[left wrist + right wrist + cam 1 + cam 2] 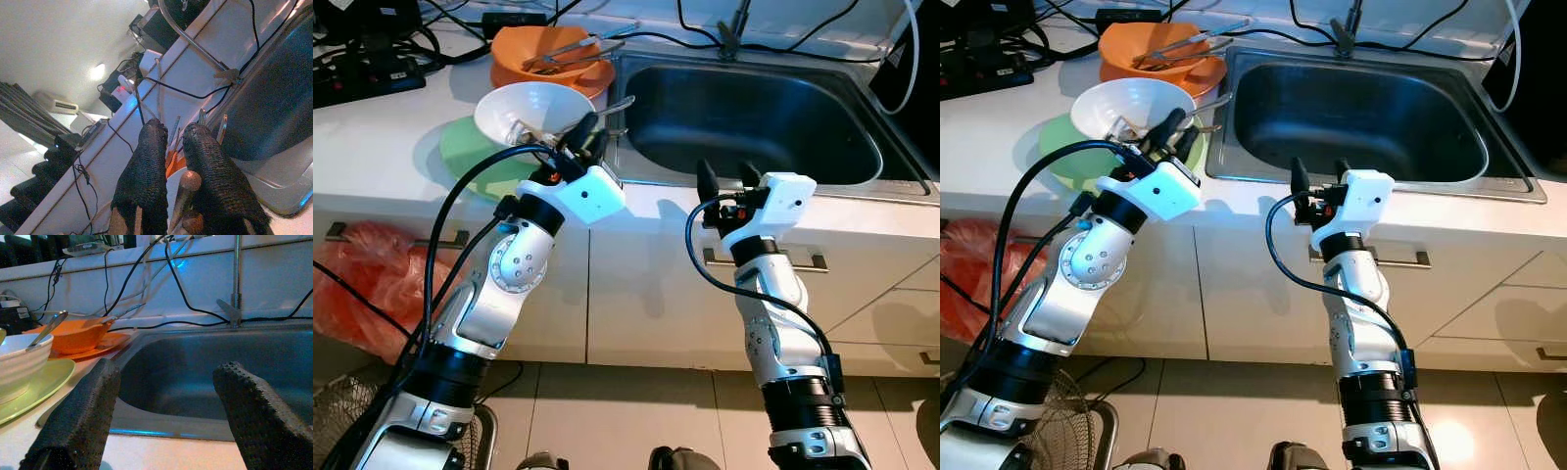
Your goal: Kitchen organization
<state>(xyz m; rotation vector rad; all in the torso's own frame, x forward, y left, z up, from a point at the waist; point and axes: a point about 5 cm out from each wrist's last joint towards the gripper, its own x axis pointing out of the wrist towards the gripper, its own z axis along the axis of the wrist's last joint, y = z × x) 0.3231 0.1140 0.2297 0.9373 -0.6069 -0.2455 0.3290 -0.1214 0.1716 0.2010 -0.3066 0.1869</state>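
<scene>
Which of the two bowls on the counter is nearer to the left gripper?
The white bowl on the green plate. The left gripper is right at its rim, partly open by a utensil handle. The orange bowl sits farther back.

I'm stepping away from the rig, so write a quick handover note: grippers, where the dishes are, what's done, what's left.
Left gripper: partly open by a utensil handle at the white bowl.
Right gripper: open, holding nothing, at the counter's front edge before the sink.
White bowl sits on the green plate; orange bowl with tongs sits on an orange plate behind them.
Done: nothing in the sink yet.
Left: likely move the dishes and utensils over.
</scene>
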